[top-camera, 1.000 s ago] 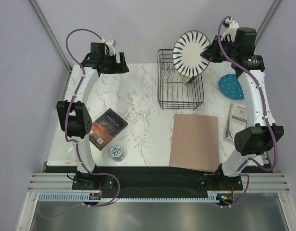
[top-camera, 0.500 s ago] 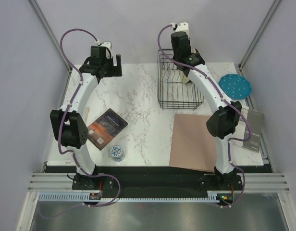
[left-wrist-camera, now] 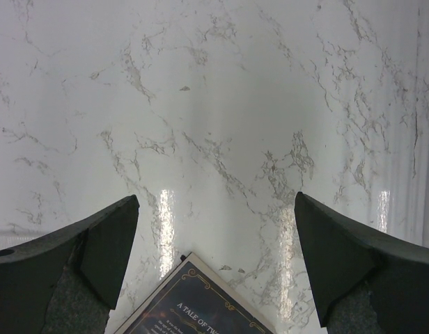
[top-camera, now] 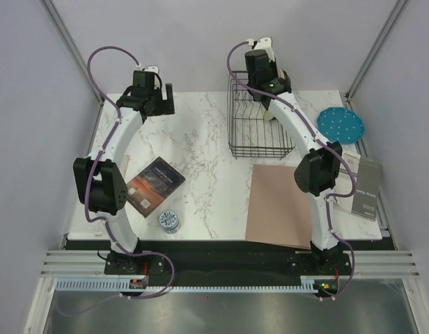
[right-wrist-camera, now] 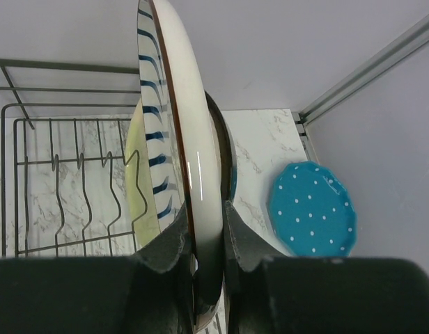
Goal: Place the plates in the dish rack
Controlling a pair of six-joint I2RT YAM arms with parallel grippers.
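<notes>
Our right gripper (right-wrist-camera: 200,233) pinches the striped plate (right-wrist-camera: 199,139) by its lower rim; we see it standing edge-on up the frame's middle, dish rack (right-wrist-camera: 54,174) at left, teal plate (right-wrist-camera: 313,209) flat at right.

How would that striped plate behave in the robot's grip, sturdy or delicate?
The striped plate looks rigid and glazed; the shiny highlight on its rim suggests it could slip. Pinched on edge between the right fingers, it would probably chip or break if dropped.
</notes>
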